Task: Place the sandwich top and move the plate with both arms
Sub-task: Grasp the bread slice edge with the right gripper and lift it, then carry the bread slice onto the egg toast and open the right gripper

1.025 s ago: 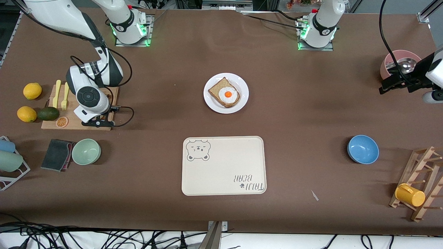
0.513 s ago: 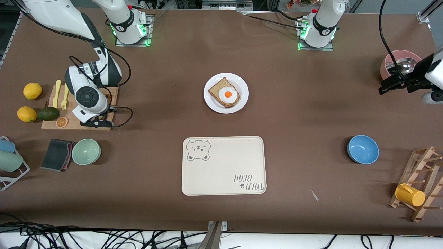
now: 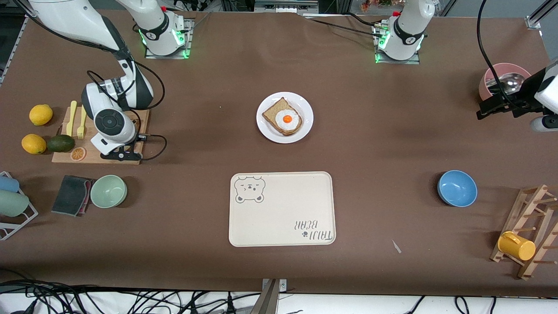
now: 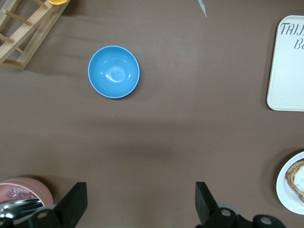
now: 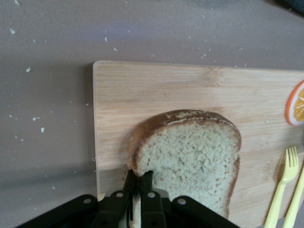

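Note:
The sandwich top [image 5: 190,152], a light brown slice with a darker rounded crust, lies over the wooden cutting board [image 5: 142,85]. My right gripper [image 5: 138,176] is shut on the slice's crust edge. In the front view the right gripper [image 3: 121,153] is over the board [image 3: 98,158] and its wrist hides the slice. The white plate [image 3: 267,127] sits mid-table and bears a bread slice with a fried egg [image 3: 283,117]. The plate's rim shows in the left wrist view [image 4: 284,190]. My left gripper [image 3: 483,112] is open and empty beside the pink bowl [image 3: 490,78], in the left wrist view [image 4: 138,199] over bare table.
Two lemons [image 3: 40,114], an avocado [image 3: 60,143], an orange slice [image 3: 78,153] and a yellow fork and knife lie on or by the board. A green bowl [image 3: 108,191], dark cloth [image 3: 70,195], cream bear tray [image 3: 282,208], blue bowl [image 3: 457,188] and rack with yellow mug [image 3: 516,246] lie nearer the camera.
The right arm's wrist has shifted slightly toward the right arm's end of the table, still over the board. The left arm has barely moved.

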Robot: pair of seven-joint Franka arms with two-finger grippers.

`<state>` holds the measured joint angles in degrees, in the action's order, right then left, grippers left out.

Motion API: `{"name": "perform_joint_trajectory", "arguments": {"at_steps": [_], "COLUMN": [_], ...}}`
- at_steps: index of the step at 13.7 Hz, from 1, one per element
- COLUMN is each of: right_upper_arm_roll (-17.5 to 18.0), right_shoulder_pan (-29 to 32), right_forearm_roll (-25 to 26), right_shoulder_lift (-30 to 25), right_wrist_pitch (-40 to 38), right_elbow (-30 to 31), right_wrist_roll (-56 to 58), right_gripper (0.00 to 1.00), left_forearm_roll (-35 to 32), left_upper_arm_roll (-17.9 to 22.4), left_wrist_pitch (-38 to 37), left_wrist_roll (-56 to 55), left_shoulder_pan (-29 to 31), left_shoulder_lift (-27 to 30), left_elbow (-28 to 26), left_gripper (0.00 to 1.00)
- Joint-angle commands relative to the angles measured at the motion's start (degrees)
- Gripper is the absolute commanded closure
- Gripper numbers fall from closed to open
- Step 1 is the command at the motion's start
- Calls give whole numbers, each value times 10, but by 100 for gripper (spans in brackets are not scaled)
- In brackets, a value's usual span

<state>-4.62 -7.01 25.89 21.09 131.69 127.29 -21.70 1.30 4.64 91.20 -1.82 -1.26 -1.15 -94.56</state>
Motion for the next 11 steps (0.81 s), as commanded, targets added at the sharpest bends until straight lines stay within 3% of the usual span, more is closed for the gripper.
{"name": "perform_joint_trajectory", "arguments": {"at_steps": [1, 7, 11], "right_upper_arm_roll": [-2, 2, 2], "right_shoulder_pan": [-3, -49, -127], "right_forearm_roll": [7, -4, -118], "right_shoulder_lift": [2, 15, 39], "right_wrist_pitch": [-46, -185, -287], "right_elbow": [-42, -162, -254], "right_wrist_roll": [2, -1, -7], "right_gripper": [100, 100, 100], "left_forearm_roll": [8, 8, 7], "left_upper_arm_roll": [-3, -4, -4], "left_wrist_pitch": [-1, -3, -2], "left_wrist_roll": [-2, -2, -2], "left_shoulder_pan": [6, 6, 5], "left_shoulder_lift": [-3, -1, -2], "left_elbow": [9, 7, 10], "left_gripper": [0, 0, 0]}}
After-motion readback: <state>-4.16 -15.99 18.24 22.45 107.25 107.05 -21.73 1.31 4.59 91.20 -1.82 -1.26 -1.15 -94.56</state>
